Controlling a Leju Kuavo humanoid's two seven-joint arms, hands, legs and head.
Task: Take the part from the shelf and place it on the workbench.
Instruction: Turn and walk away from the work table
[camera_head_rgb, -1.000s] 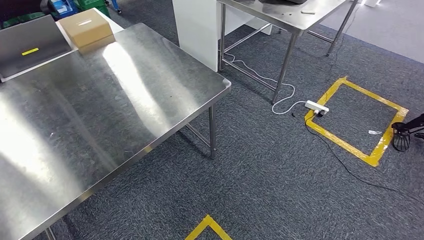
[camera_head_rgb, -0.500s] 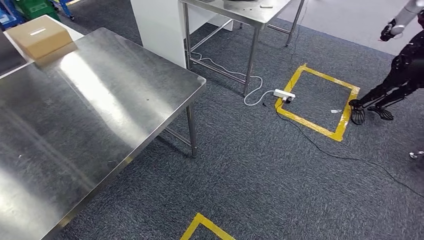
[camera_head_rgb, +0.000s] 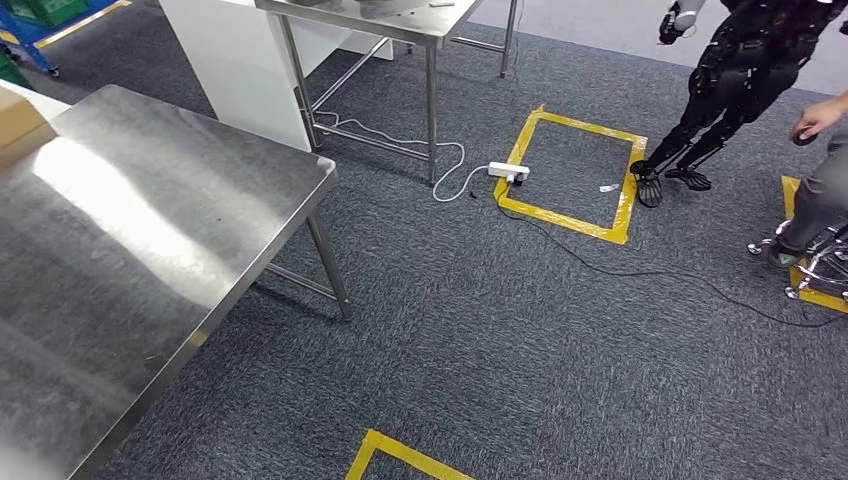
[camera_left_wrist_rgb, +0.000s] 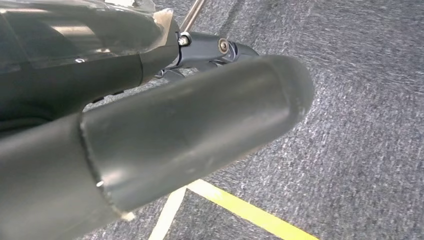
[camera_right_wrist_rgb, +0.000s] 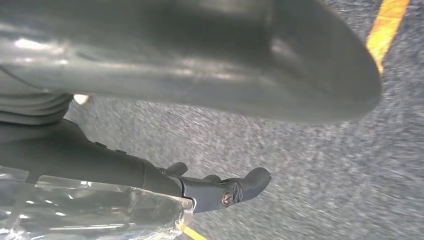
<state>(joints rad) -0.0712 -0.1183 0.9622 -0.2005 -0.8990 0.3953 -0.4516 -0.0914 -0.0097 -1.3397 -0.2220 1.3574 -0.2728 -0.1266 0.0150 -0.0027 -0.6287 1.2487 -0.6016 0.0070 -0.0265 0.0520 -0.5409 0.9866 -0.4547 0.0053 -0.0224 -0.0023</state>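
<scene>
1. The left hand (camera_left_wrist_rgb: 165, 130) hangs over grey carpet (camera_left_wrist_rgb: 370, 125). Its thick thumb lies alongside dark fingers (camera_left_wrist_rgb: 220, 50) that reach out straight. It is released, with nothing in it.
2. The right hand (camera_right_wrist_rgb: 150, 65) also hangs over the carpet. There is a clear gap between its thumb and its outstretched fingers (camera_right_wrist_rgb: 235, 187). It too is released and holds nothing.
3. A corner of yellow floor tape (camera_head_rgb: 400, 455) lies on the carpet just off the near end of the workbench (camera_head_rgb: 130, 250).
4. The workbench is a bare, shiny steel table, seen in the head view. I cannot tell where the part is.
5. A cardboard box (camera_head_rgb: 18, 125) touches the workbench's far left edge.
6. A white power strip (camera_head_rgb: 508, 172) with its cord lies on the carpet beyond the workbench's far corner. It sits just beside a yellow tape square (camera_head_rgb: 560, 218).
7. A second steel table (camera_head_rgb: 400, 25) stands behind the workbench, well apart from it. A white panel (camera_head_rgb: 240, 60) stands beside that table.
8. A dark humanoid robot (camera_head_rgb: 735, 75) stands well away from the workbench, at the tape square's far side. A person (camera_head_rgb: 825, 190) in grey trousers is next to it.
</scene>
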